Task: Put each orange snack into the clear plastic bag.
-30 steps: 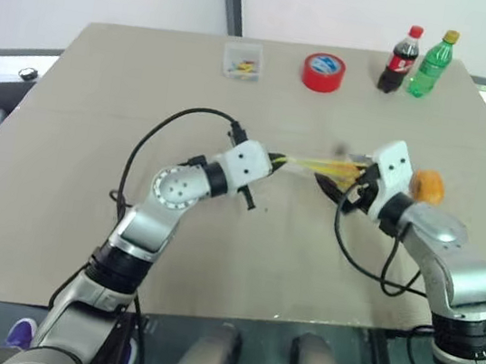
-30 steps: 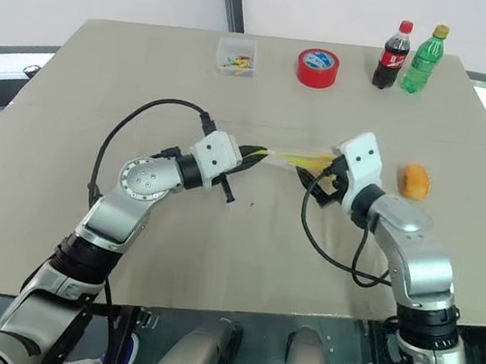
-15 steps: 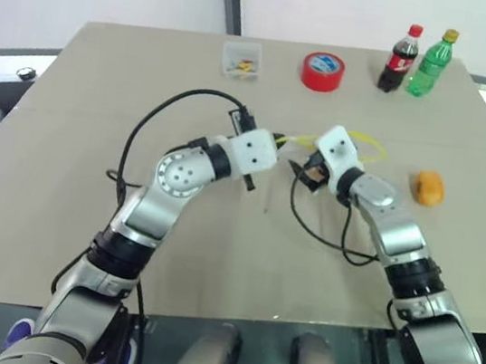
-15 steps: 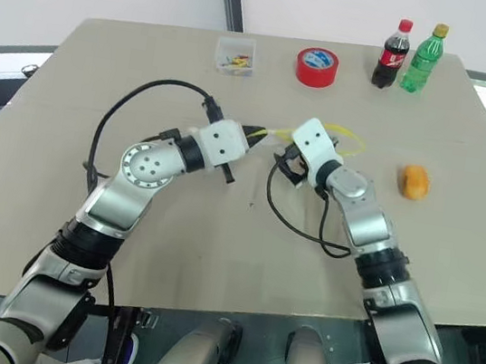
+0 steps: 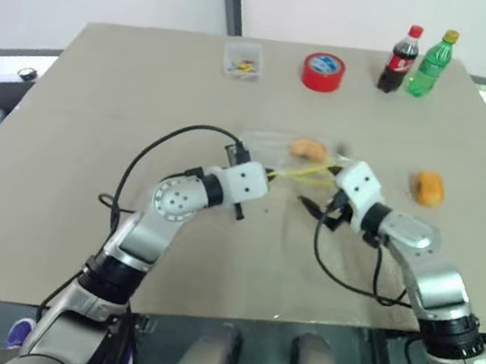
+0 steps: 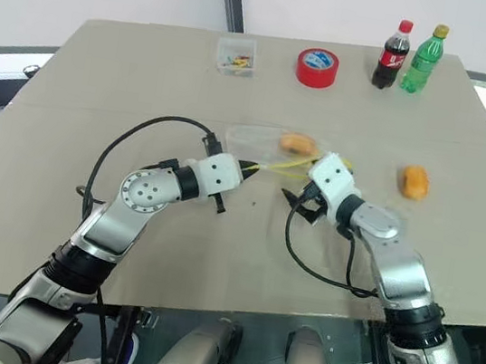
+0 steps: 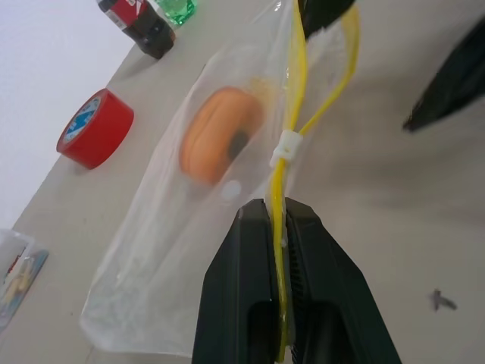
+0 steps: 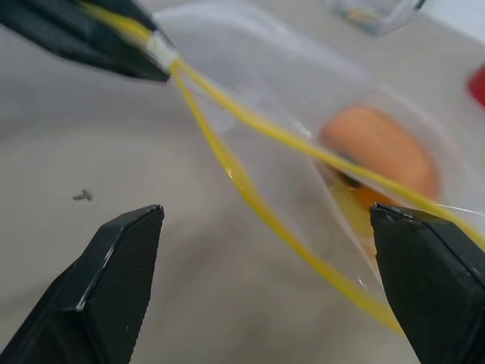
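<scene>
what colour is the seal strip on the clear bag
Yellow. The seal strip of the clear plastic bag shows best in the left wrist view.

Both head eyes are looking forward and down over the whole table point(image 5: 99, 106); each wrist camera is peering closely along its own gripper. All four views are sharing the clear plastic bag point(image 7: 159, 227) with its yellow seal strip point(image 8: 250, 189)

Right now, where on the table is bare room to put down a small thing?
Bare: the near-left table, and the strip between the box and the bag. Crowded: the middle, with both grippers at the bag, and the far edge with tape and bottles. A loose snack lies at the right.
</scene>
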